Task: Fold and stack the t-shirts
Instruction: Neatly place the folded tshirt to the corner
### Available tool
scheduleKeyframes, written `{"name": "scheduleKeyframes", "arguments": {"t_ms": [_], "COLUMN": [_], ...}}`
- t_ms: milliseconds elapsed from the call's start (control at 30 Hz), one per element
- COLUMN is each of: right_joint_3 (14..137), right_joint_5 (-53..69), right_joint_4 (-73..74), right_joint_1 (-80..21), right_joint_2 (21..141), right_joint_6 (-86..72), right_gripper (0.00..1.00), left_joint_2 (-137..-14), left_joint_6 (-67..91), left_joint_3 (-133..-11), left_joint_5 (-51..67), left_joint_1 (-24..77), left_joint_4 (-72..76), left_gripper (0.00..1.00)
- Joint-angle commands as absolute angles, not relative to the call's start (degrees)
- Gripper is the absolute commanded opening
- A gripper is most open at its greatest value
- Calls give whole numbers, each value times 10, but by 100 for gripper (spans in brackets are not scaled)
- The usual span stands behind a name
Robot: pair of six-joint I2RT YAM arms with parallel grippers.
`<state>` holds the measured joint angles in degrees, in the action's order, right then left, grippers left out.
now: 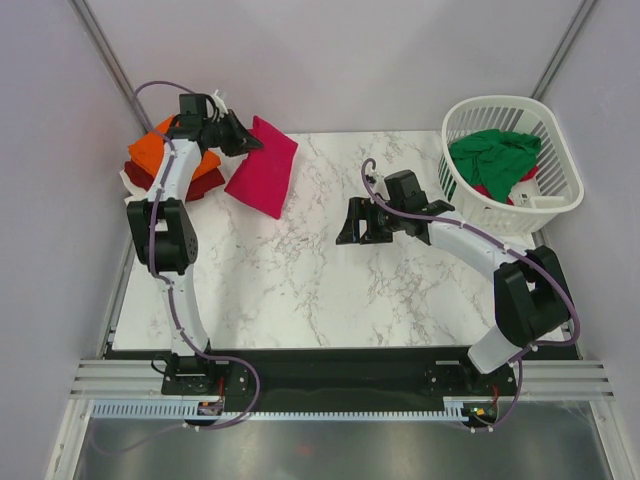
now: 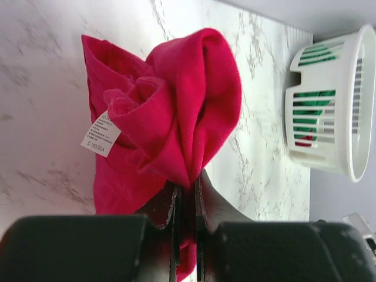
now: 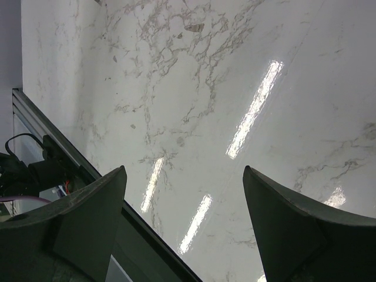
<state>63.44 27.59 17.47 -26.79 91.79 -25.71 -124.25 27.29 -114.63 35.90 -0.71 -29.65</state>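
Left gripper (image 2: pixel 187 187) clamps the bunched crimson t-shirt (image 2: pixel 176 106) at the far-left of the worktop (image 1: pixel 300 280); right gripper (image 3: pixel 184 200) hangs spread wide, empty.

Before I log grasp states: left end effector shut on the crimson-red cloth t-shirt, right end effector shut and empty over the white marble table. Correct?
The right end effector is open, not shut: the right wrist view shows its fingers wide apart, empty over the white marble table. The left end effector is shut on the crimson-red cloth t-shirt.
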Motion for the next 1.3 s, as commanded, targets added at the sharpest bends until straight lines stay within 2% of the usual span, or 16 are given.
{"name": "scheduleKeyframes", "arguments": {"t_ms": [0, 167, 533, 767, 1267], "right_joint_3": [630, 628, 627, 624, 621], "right_joint_5": [291, 291, 295, 299, 300], "right_joint_4": [153, 149, 145, 141, 139], "right_joint_1": [-270, -271, -270, -271, -272], "right_joint_2": [897, 900, 904, 910, 921], "right_joint_6": [-262, -264, -268, -271, -271], "right_gripper": [89, 89, 89, 89, 89], "left_joint_2": [-1267, -1291, -1220, -1231, -1246], "left_joint_6": [257, 263, 310, 372, 356], "left_joint_3": [-1233, -1339, -1355, -1440, -1380], "left_joint_5": [372, 368, 352, 403, 365], "left_joint_1": [-28, -31, -75, -138, -248], "left_joint_4": [-337, -392, -400, -399, -400], "left_gripper": [2, 2, 2, 2, 2]}}
